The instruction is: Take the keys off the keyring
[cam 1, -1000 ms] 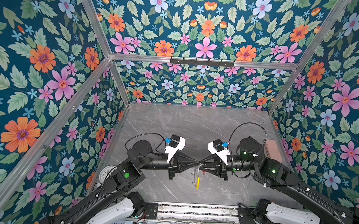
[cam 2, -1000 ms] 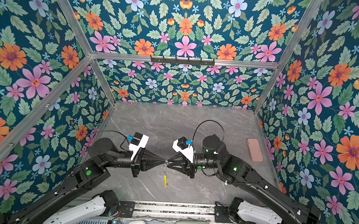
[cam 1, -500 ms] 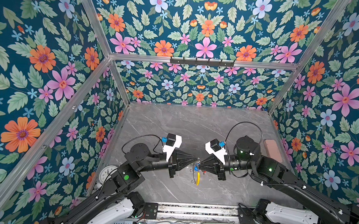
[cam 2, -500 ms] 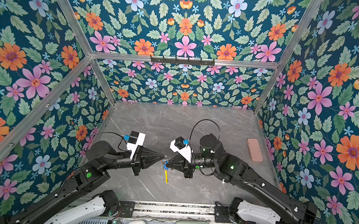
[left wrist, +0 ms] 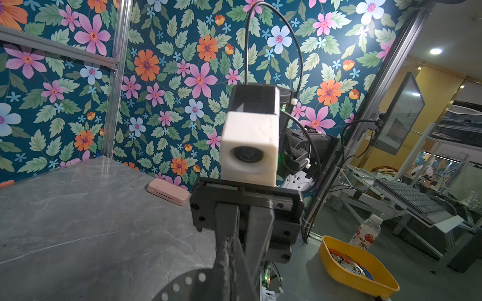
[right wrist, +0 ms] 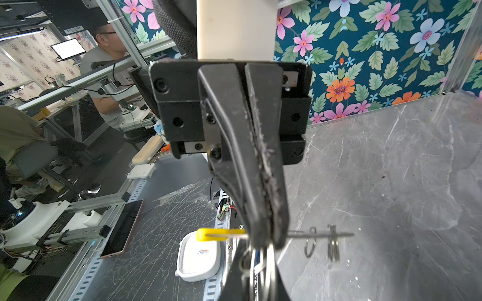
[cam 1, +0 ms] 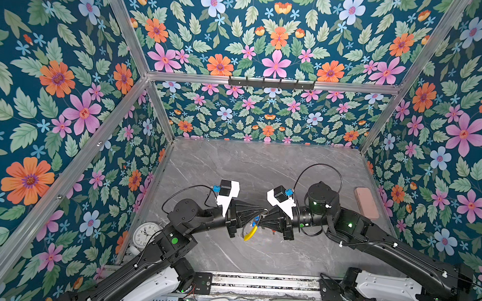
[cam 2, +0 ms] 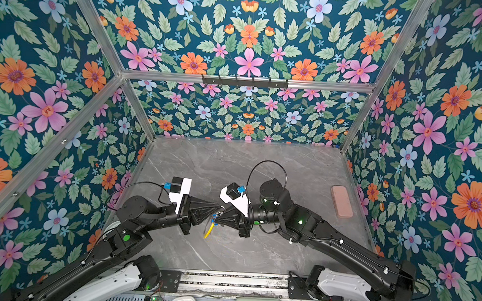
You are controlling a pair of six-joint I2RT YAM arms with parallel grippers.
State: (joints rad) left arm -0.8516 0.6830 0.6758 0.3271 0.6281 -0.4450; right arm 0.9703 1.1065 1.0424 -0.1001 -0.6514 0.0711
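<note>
**tabletop_tom:** Floral wallpaper on every wall, grey marble tabletop (cam 1: 261, 169) underneath. In a top view there's a white clock (cam 1: 145, 234) tucked against the left wall. What are the arms doing?

**ringwatcher:** They're nose to nose over the front middle of the table. The left gripper (cam 1: 262, 212) has its jaws clamped on the thin wire of the keyring (cam 1: 249, 232). The right wrist view shows that pinch nicely: the hoop is edge-on, with the yellow section on one side of the fingers and the small loops (right wrist: 310, 242) on the other.

**tabletop_tom:** So the ring's off the table?

**ringwatcher:** Yep, it's held between the two tips, yellow bit toward the front. The right gripper (cam 1: 259, 221) is pinched closed too, on what looks like the blue-tagged key (cam 1: 255, 219), though it's blurry up close. A pink case (cam 1: 366, 202) lies by the right wall, well apart.
</note>
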